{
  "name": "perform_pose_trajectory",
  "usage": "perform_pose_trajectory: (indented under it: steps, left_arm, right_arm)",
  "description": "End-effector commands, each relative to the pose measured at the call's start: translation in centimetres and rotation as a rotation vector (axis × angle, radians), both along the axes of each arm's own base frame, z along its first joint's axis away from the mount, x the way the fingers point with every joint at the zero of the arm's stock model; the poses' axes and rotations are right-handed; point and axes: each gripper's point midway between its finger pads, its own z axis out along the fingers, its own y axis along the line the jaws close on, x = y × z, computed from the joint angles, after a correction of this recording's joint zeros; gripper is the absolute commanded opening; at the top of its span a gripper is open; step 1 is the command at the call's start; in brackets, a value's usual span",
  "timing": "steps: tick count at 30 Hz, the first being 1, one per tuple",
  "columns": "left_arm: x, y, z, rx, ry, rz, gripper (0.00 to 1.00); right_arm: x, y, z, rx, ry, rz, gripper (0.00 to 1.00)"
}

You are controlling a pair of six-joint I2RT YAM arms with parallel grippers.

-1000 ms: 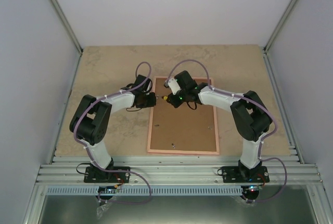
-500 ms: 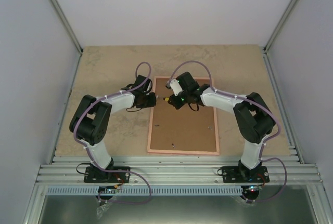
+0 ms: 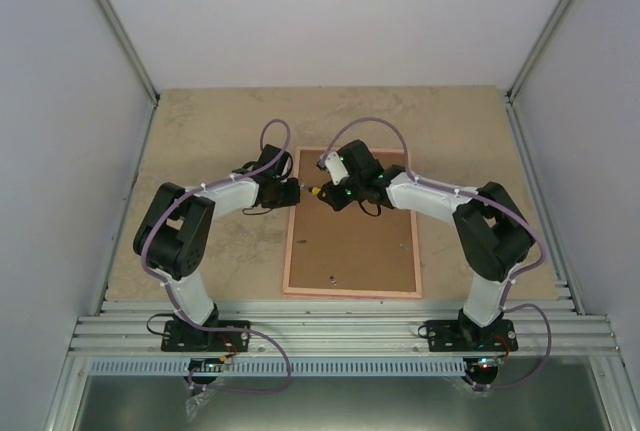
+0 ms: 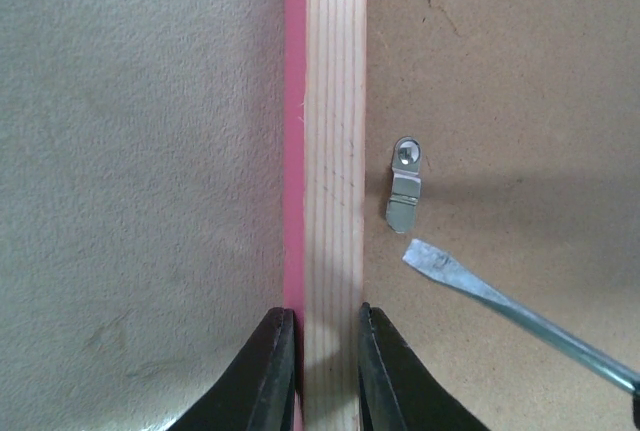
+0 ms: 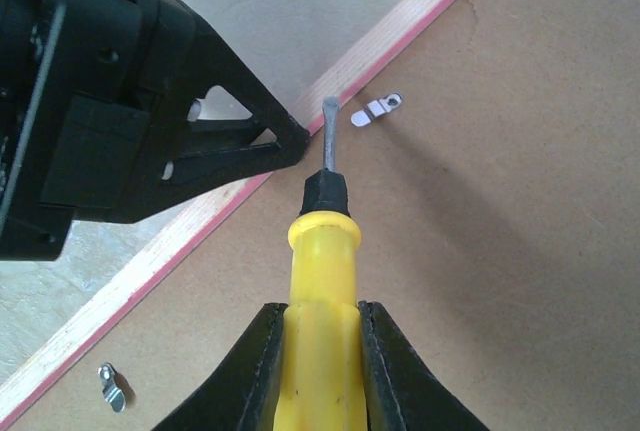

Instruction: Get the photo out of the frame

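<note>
The step in hand was freeing the back of the thin pink rectangular picture frame (image 3: 290, 251), which lay face down at the middle of the beige stone-look table (image 3: 220, 131) with its plain brown fibreboard backing (image 3: 350, 241) uppermost. The left fingers (image 4: 270, 371) were clenched across the frame's pale wooden rail (image 4: 335, 151) at the 9 o'clock side, one finger outside against the pink edge and one inside on the board, pinning it down. The right fingers (image 5: 262, 361) were clamped on the yellow handle of a flat-blade screwdriver (image 5: 322, 251), whose tip sat just beside a small silver metal turn clip (image 4: 404, 186) at about the board's 10 o'clock, approaching it from 4 o'clock in the left wrist view; whether they touched could not be told. A second clip (image 5: 113, 387) lay further along the same rail. The next move likely called for nudging the blade under or against the clip's free end and swinging it off the board without gouging the fibreboard. As a container, the frame showed only its backing; the photo was not visible, presumably inside beneath it.
</note>
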Motion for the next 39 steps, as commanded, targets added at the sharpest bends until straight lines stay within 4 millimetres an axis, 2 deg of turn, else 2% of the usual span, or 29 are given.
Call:
perform_pose_trajectory:
  steps: [1, 12, 19, 39]
  left_arm:
    - [-0.9, -0.4, -0.3, -0.029, 0.026, 0.0, 0.06]
    - [-0.9, -0.4, -0.2, -0.031, 0.025, 0.001, 0.06]
    - [-0.8, -0.3, 0.0, -0.028, 0.02, 0.004, 0.06]
    - [-0.7, 0.3, 0.0, -0.008, 0.015, 0.033, 0.06]
  right_arm:
    - [0.0, 1.1, 0.7, 0.04, -0.004, -0.004, 0.01]
    - [0.4, 0.6, -1.4, -0.016, 0.028, -0.047, 0.01]
    - [0.7, -0.2, -1.9, -0.054, 0.02, -0.083, 0.0]
    - [0.8, -1.4, -0.6, -0.064, -0.021, -0.109, 0.0]
